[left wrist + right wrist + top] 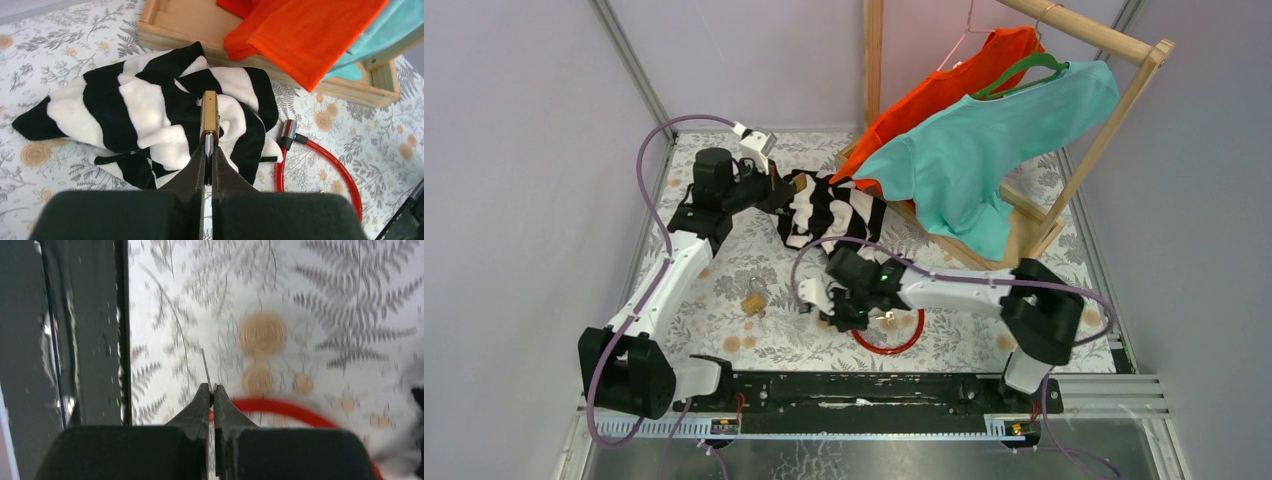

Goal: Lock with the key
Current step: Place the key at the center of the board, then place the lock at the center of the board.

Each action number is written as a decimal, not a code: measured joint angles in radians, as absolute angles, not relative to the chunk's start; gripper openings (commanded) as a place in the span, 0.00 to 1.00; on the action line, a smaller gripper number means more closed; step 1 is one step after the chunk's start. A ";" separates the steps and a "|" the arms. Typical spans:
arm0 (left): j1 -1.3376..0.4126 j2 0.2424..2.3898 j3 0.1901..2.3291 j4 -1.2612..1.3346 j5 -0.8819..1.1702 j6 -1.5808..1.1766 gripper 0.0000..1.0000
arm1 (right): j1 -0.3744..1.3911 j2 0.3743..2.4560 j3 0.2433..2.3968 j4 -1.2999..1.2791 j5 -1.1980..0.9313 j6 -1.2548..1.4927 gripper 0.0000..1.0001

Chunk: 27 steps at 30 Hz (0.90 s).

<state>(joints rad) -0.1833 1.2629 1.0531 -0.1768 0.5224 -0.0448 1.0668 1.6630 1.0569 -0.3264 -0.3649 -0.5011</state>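
Alignment matters: right gripper (211,390) pinches thin key (205,366) edge-on above red cable lock (290,407); left gripper (208,150) clamps brass padlock (209,112) over striped cloth (130,110). Bring them together, square blade to keyhole, insert straight, turn gently.

**Brass, fleece and glossy cable**

The bar (209,112) pinched in the left fingers (195,171) looks like dull, brushed brass. The fingers themselves are matt black plastic. The striped cloth (130,110) is soft and fleecy. The cable (278,172) has a glossy red plastic coat and a shiny metal end (288,128). The rack (200,27) is bare pale wood. The orange shirt (300,35) is thin matt knit. The table cover (60,50) is matt and printed. The right fingers (199,406) grip a thin bright metal blade (205,367).
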 measured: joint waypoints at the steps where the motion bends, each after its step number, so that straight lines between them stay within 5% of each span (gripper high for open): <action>1: -0.176 1.261 1.053 -0.176 0.511 -0.059 0.00 | 1.085 1.697 1.087 -0.323 -0.360 -0.489 0.00; 5: -0.146 1.229 1.039 -0.173 0.496 -0.118 0.00 | 1.118 1.834 1.225 -0.307 -0.353 -0.426 0.08; 10: -0.129 1.210 1.031 -0.174 0.500 -0.136 0.00 | 1.116 1.907 1.295 -0.302 -0.317 -0.373 0.49; 14: -0.129 1.201 1.006 -0.193 0.525 -0.097 0.00 | 1.113 1.902 1.277 -0.300 -0.284 -0.376 0.71; 27: -0.147 1.264 0.930 -0.559 0.800 0.392 0.01 | 0.817 1.405 1.013 -0.324 -0.278 -0.517 0.82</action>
<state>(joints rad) -0.1471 1.2644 0.9302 -0.5591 0.8001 0.3916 0.8173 1.4048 1.0134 -0.3237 -0.2783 -0.5171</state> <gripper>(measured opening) 0.034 0.808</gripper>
